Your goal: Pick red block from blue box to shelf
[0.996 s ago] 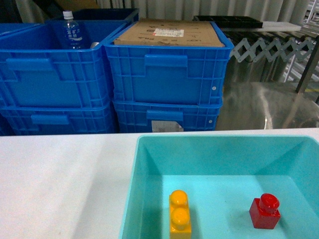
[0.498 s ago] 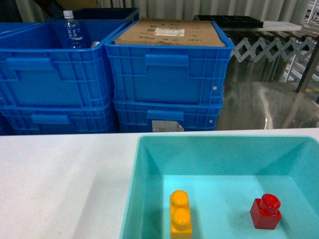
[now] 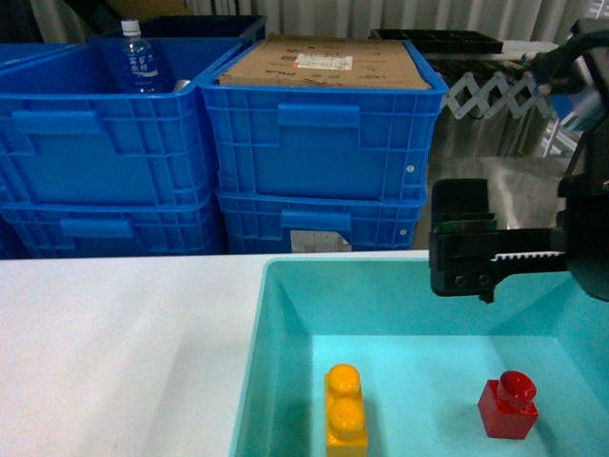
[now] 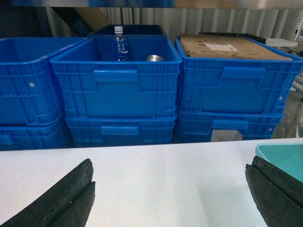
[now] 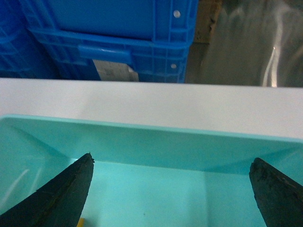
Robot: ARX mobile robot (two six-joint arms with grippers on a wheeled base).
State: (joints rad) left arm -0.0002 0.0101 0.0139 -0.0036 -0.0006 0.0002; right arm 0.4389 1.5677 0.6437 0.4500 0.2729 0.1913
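The red block (image 3: 507, 407) sits stud up on the floor of the blue box (image 3: 278, 324), in its near right part. My right gripper (image 5: 173, 163) hangs open over the box's far half, and nothing lies between its fingers (image 5: 71, 189). In the head view its black body (image 3: 463, 238) reaches in from the right, above and behind the red block. My left gripper (image 4: 168, 165) stands open and empty over the white table, left of the box's corner (image 4: 279, 153). The shelf's shiny steel surface (image 3: 514, 200) lies behind the table on the right.
An orange-yellow two-stud brick (image 3: 343, 409) lies in the box left of the red block. Stacked dark blue crates (image 3: 319, 143) stand behind the table, one holding a water bottle (image 3: 138, 59), one topped with cardboard (image 3: 324, 63). A white table (image 3: 114, 352) stretches left.
My right arm and gripper have come into the head view from the right, over the far part of the box. The two bricks lie where they were.
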